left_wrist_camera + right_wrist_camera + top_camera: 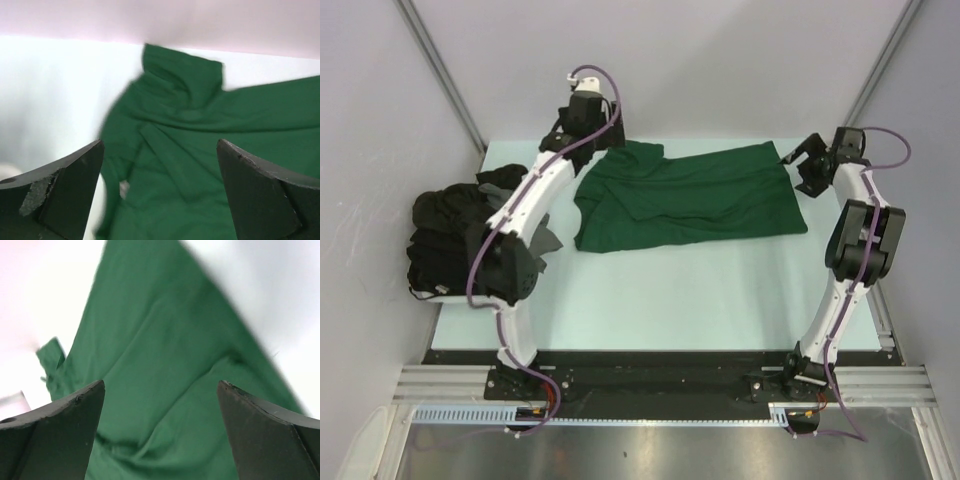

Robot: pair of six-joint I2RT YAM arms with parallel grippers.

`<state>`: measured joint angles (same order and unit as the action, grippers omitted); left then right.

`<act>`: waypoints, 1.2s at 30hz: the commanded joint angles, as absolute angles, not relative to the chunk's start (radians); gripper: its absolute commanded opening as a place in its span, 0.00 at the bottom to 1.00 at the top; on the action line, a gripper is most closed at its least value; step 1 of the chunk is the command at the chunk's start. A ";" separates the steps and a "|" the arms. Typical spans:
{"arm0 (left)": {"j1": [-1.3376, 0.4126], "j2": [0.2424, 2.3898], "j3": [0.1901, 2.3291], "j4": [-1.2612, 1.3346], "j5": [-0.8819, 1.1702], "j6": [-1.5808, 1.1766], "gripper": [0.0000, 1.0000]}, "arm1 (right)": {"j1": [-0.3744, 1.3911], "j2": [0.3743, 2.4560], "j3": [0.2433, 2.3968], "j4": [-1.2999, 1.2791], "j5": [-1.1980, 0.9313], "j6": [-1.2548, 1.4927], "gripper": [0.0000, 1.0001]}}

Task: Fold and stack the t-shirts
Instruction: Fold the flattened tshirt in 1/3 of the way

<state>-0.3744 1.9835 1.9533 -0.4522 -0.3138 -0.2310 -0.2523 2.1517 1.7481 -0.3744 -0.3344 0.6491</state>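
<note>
Hovering with jaws spread wide, left hand [160,143] and right hand [160,383] flank green t-shirt [690,195]

No text, brand, number or sign is showing legibly in any view. The plain dark green cotton t-shirt [690,195] is presenting only bare fabric, and the heap of black and dark grey cotton t-shirts [445,235] left of it is showing nothing readable.
</note>
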 commanded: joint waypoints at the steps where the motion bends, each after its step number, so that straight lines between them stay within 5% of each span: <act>1: -0.388 1.772 1.767 -0.628 -0.203 -0.573 1.00 | -0.175 1.921 1.709 -0.460 -0.315 0.561 1.00; 10: -0.476 1.232 0.998 -0.391 -0.183 -0.968 0.99 | 0.198 1.668 1.180 -0.258 -0.294 0.706 0.99; 15: -0.472 1.181 0.907 -0.413 -0.225 -0.969 0.97 | 0.434 1.733 1.172 -0.196 -0.338 0.673 0.99; 22: -0.465 1.296 0.856 -0.367 -0.242 -1.058 0.86 | 0.541 1.850 1.221 -0.123 -0.292 0.781 0.99; 36: -0.462 1.430 0.841 -0.221 -0.256 -1.115 0.87 | 0.346 1.773 1.165 -0.210 -0.166 0.694 1.00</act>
<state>-0.4686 1.4067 0.8326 -0.2905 -0.2325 -1.0912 0.4561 1.8641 1.1912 -0.1787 -0.2245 0.7509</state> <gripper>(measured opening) 0.862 0.994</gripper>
